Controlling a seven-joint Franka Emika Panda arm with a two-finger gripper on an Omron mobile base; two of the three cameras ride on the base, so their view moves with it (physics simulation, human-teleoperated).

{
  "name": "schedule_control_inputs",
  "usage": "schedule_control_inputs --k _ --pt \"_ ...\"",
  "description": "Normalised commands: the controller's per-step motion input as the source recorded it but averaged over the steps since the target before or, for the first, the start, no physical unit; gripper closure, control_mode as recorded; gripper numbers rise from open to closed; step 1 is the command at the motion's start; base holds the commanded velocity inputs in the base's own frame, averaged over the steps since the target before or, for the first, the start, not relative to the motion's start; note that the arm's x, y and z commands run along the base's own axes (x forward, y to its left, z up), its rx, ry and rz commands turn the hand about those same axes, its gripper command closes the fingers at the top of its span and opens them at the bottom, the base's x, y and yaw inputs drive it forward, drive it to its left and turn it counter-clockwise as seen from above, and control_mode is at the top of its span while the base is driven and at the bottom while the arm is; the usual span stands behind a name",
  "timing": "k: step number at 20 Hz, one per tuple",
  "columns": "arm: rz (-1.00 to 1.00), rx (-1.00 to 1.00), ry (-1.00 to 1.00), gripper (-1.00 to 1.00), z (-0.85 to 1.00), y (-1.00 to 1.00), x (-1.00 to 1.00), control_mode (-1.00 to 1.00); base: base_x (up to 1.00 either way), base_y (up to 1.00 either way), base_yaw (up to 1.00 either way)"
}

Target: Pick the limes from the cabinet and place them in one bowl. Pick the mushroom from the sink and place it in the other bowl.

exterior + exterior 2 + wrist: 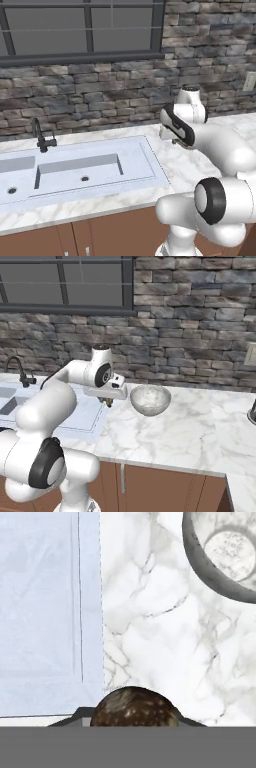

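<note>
Hand (107, 401) closed on brown speckled round mushroom (134, 707), hanging over white marble bench (165, 431) beside pale grey-blue sink (80, 170) edge. Mottled grey stone-look bowl (150, 399) near, to its right. Step looks like carry: should clear bowl rim, centre over hollow, lower before release. Bench around bowl open; stone wall (190, 346) close behind.

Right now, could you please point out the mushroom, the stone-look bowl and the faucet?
mushroom (134, 707): hand view, speckled brown cap.
stone-look bowl (150, 405): right base view, outer wall.
faucet (39, 135): left base view, upright neck.
</note>
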Motion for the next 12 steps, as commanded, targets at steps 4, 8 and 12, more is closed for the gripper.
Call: schedule_control_inputs --k 4,8,12 --pt "-0.06 -0.03 0.0 1.0 0.71 -0.31 0.05 -1.0 0.0 0.0 0.0" --pt "-0.04 -0.01 -0.05 1.0 0.46 -0.42 0.18 -1.0 0.0 0.0 0.0" --pt "-0.03 0.0 -0.02 1.0 0.15 -0.57 0.56 -1.0 0.0 0.0 0.0"
